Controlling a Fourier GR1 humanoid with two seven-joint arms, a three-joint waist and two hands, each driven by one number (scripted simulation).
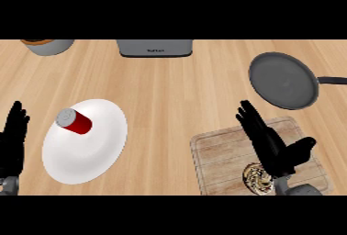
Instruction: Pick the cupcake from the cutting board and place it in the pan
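The cupcake [257, 178], seen from above as a round top with a dark swirl pattern, stands on the wooden cutting board [224, 151] at the lower right. My right hand [271, 142] hovers over the board just above and to the right of the cupcake, fingers straight and thumb spread, holding nothing; its wrist hides part of the cupcake. The dark grey pan [282, 80] lies at the upper right, its handle pointing right. At the left edge my left hand [13, 137] rests open, fingers up.
A white plate [95, 151] at the left carries a red can [75, 121] standing upright. A grey appliance [154, 47] stands at the back middle and a grey pot [46, 46] at the back left. Bare wooden counter lies between board and pan.
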